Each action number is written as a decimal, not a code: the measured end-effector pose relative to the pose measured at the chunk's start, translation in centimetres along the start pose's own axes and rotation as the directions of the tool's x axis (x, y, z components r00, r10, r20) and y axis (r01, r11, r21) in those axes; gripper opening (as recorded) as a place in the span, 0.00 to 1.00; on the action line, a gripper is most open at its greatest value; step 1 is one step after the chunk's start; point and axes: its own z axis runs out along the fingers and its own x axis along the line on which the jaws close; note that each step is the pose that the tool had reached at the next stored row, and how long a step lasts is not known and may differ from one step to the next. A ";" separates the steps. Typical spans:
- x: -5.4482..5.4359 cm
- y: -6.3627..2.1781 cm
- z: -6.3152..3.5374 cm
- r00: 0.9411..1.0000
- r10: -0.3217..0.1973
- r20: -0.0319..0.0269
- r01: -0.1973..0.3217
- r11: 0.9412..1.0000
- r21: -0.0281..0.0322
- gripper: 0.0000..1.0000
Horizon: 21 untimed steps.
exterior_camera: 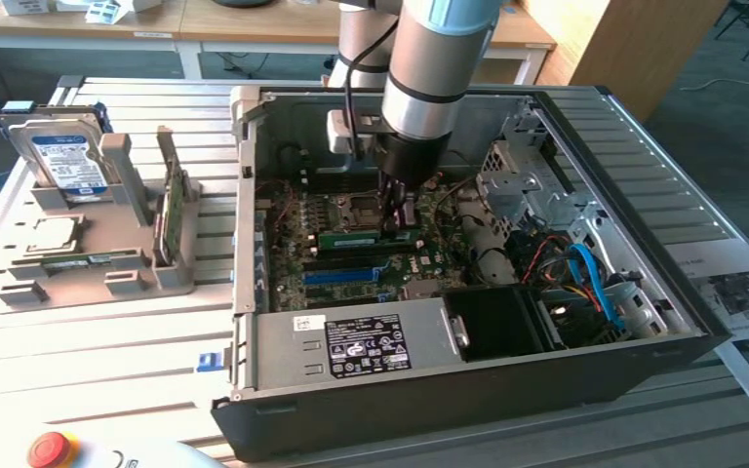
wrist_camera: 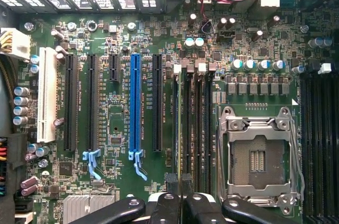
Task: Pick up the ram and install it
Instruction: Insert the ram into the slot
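Note:
The ram [exterior_camera: 356, 237] is a thin green stick standing on edge on the motherboard inside the open computer case [exterior_camera: 479, 400], in line with the memory slots beside the CPU socket [exterior_camera: 359, 207]. My gripper [exterior_camera: 401, 226] reaches straight down into the case and is shut on the ram near one end. In the wrist view the black fingertips [wrist_camera: 172, 181] sit close together over the memory slots [wrist_camera: 196, 128]. The ram [wrist_camera: 178, 128] runs away from them edge-on as a thin strip. How deep it sits in its slot I cannot tell.
A blue slot strip [wrist_camera: 135, 102] and black expansion slots lie beside the memory slots, with the open CPU socket [wrist_camera: 259, 155] on the other side. The power supply [exterior_camera: 348, 346] and drive cage [exterior_camera: 525, 185] crowd the case. At the exterior view's left, a grey holder carries a hard drive [exterior_camera: 69, 161] and a green card [exterior_camera: 173, 210].

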 end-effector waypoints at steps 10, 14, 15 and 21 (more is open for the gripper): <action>0.0 0.06 0.17 1.000 0.000 0.000 0.000 1.000 0.000 0.12; 0.0 0.05 0.26 1.000 0.000 0.000 0.000 1.000 0.000 0.12; 0.0 0.05 0.26 1.000 0.000 0.000 0.000 1.000 0.000 0.12; 0.0 0.05 0.27 1.000 0.000 0.000 0.000 1.000 0.000 0.12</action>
